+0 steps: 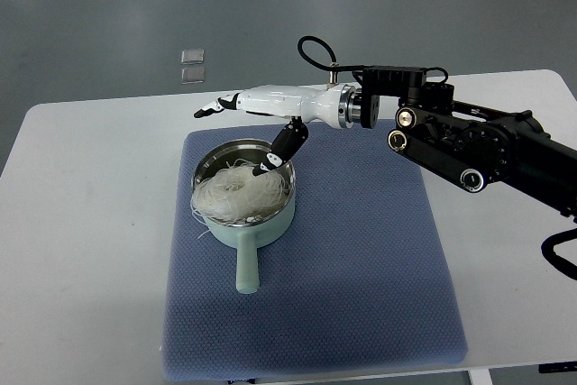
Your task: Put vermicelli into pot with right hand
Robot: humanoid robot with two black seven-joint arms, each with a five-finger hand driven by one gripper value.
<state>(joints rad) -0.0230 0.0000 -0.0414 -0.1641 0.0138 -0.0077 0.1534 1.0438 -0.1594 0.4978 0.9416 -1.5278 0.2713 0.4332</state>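
Top view: my right hand (261, 110) hovers, fingers spread and empty, over the pot (242, 194); overhanging vermicelli (236, 194) could spill.

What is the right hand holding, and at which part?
Nothing. The right hand is open above the pot; the vermicelli already lies in the pot.

No legible text, labels, brands or numbers anywhere.

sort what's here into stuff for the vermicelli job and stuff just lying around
For the job:
- white vermicelli noodles
- pale green metal-lined pot
- right hand, above the pot

Lying about:
- blue quilted mat
- white table
- two small clear squares on the floor
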